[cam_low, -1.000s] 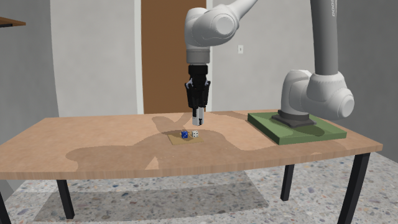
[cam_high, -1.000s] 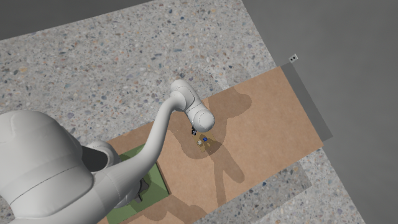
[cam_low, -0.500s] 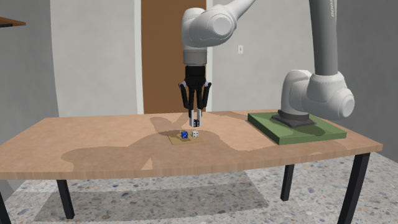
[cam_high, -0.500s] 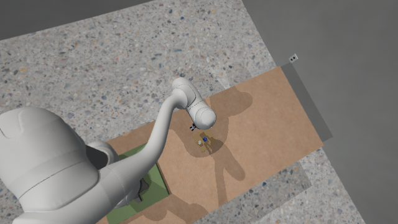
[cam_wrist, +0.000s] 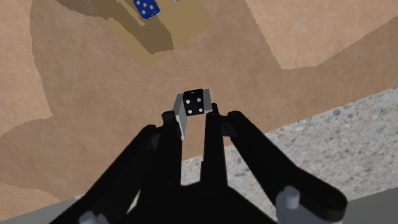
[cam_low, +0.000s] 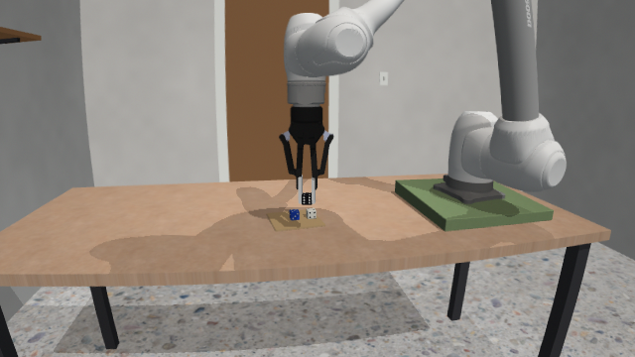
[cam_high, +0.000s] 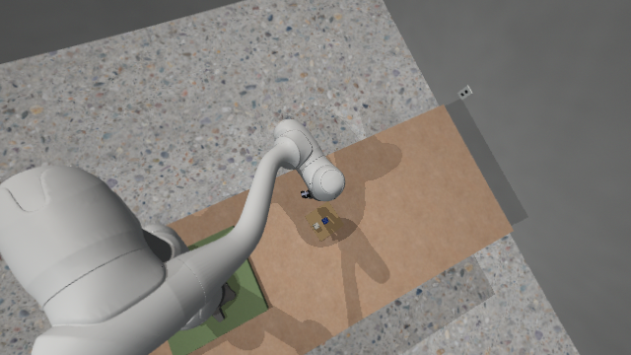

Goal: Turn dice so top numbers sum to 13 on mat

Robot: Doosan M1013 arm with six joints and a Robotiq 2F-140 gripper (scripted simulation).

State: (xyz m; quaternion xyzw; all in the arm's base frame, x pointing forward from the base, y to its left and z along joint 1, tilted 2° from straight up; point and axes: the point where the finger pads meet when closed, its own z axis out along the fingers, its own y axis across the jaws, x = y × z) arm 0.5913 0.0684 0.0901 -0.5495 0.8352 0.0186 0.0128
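Three small dice with pips — one black die (cam_low: 307,198) (cam_wrist: 193,102) between the fingertips, one blue die (cam_high: 324,220) (cam_low: 294,214) (cam_wrist: 146,8) and one white die (cam_high: 316,226) (cam_low: 311,213) lower than the fingers. One thin, flat, tan mat (cam_high: 321,238) (cam_low: 283,226) (cam_wrist: 192,25), also below them. Two pale grey finger pads (cam_low: 300,190) — one on either side of the black die.

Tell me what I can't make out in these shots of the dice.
- Black die: faces against the gripper's fingers, covered in the wrist view.
- White die: nearly all cut off by the wrist view's top edge.
- Blue die: pips too small in the top view.
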